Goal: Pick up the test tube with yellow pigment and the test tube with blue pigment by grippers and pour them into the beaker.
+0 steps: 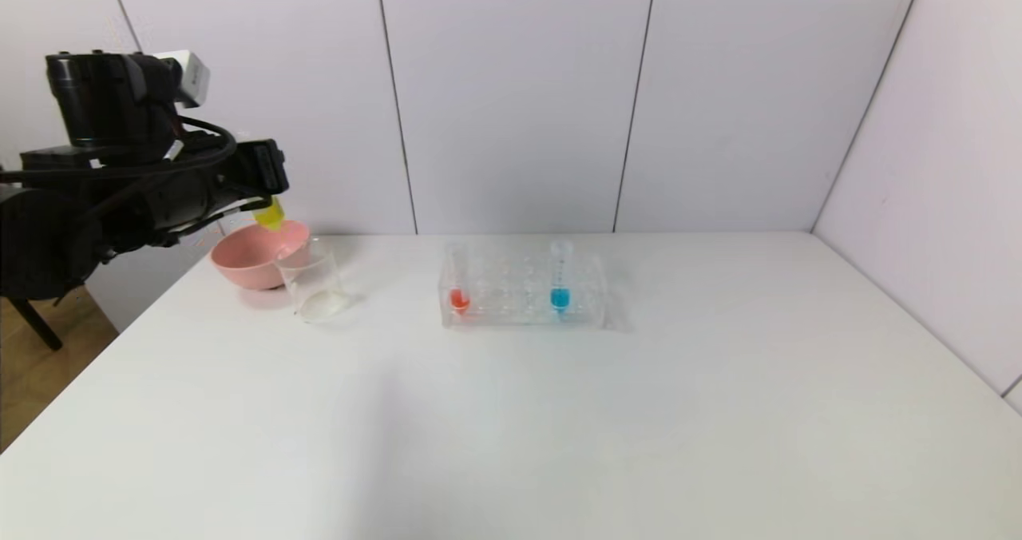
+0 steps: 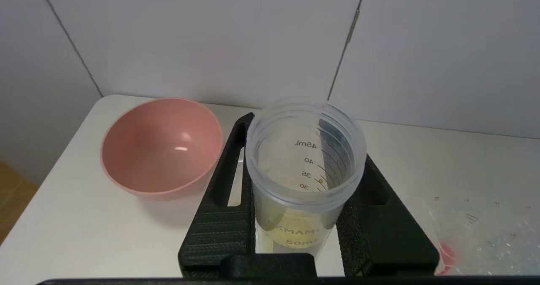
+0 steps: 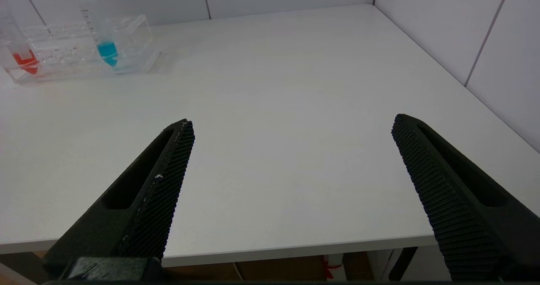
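Observation:
My left gripper (image 1: 267, 196) hangs at the far left, above the table, shut on the test tube with yellow pigment (image 1: 270, 216). The tube's yellow tip points down over the pink bowl's far rim. In the left wrist view the gripper (image 2: 304, 148) clamps the tube (image 2: 304, 167) from both sides; I look into its open mouth, with yellow liquid at the bottom. The clear beaker (image 1: 313, 282) stands just right of the bowl, below the gripper. The test tube with blue pigment (image 1: 560, 280) (image 3: 105, 44) stands upright in the rack. My right gripper (image 3: 293, 127) is open over the table's near right edge.
A pink bowl (image 1: 254, 254) (image 2: 162, 146) sits at the back left, touching the beaker. The clear rack (image 1: 523, 288) (image 3: 84, 44) at mid-table also holds a red-liquid tube (image 1: 458, 286) (image 3: 25, 59). White wall panels close the back and right side.

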